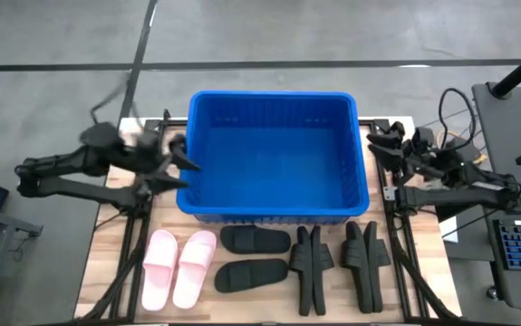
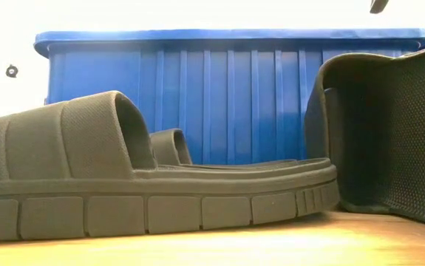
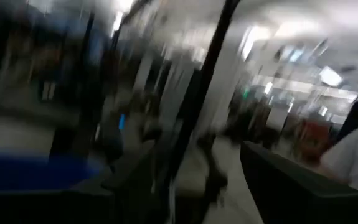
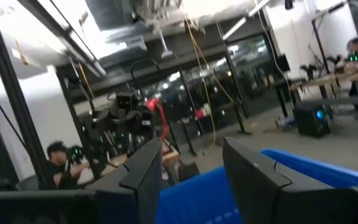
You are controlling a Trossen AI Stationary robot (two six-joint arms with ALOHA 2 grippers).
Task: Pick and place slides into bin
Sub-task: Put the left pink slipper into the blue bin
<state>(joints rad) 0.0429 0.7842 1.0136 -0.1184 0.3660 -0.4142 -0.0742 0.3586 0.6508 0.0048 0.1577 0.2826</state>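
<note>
Left gripper point(image 1: 180, 163) open, empty, at bin point(image 1: 276, 213) left rim; right gripper point(image 1: 380, 145) parted, empty, waiting right. Slides point(image 1: 254, 258) along tabletop front edge. We fear rim snag; bin may shift.

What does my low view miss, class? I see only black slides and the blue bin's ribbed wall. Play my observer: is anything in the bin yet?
Observer: No. Seen from above, the bin holds nothing.
Operator: Are all the slides black?
Observer: No. A pale pink pair lies flat on the table, left of the black slides.
Operator: Where are the grippers?
Observer: The left gripper is at the bin's left wall and the right gripper is beside its right rim. Both are open and hold nothing.
</note>
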